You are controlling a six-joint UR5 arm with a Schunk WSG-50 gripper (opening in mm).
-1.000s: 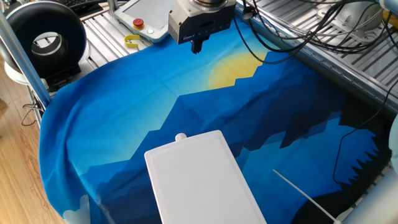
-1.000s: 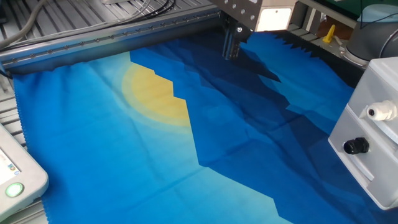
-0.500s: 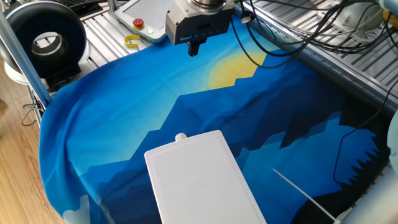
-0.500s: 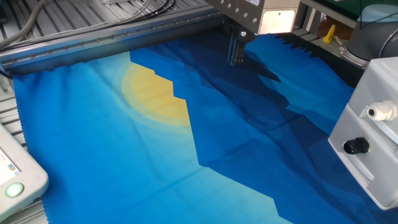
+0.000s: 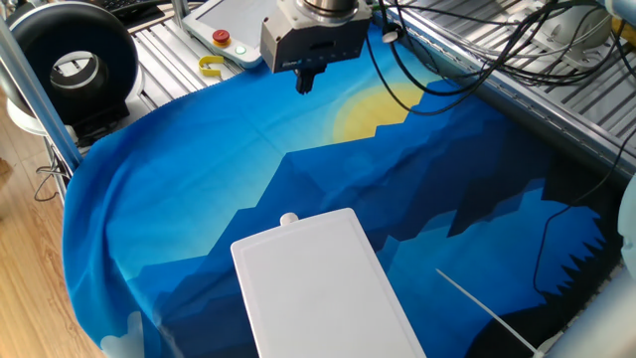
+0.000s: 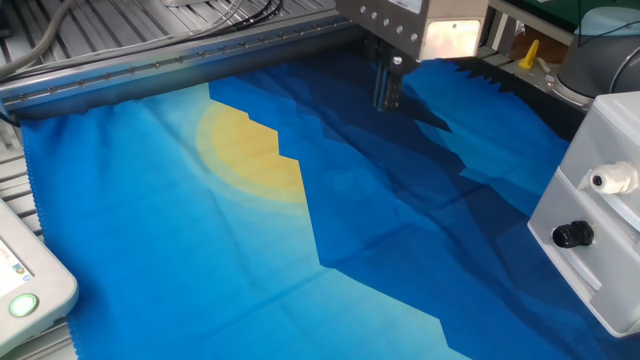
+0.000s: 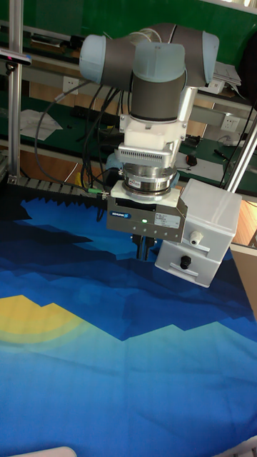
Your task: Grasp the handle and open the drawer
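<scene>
Tall fixed view: gripper (image 7: 145, 248) hanging above blue printed cloth (image 7: 107, 357) on the surface, fingers close together, nothing held. Well apart from small round white plastic handle (image 7: 194, 240) on white plastic drawer (image 7: 187, 251) of white rounded box (image 5: 323, 288), drawer closed.

Small white round handle (image 6: 606, 181) protruding from the shut white drawer (image 6: 578, 205)
</scene>
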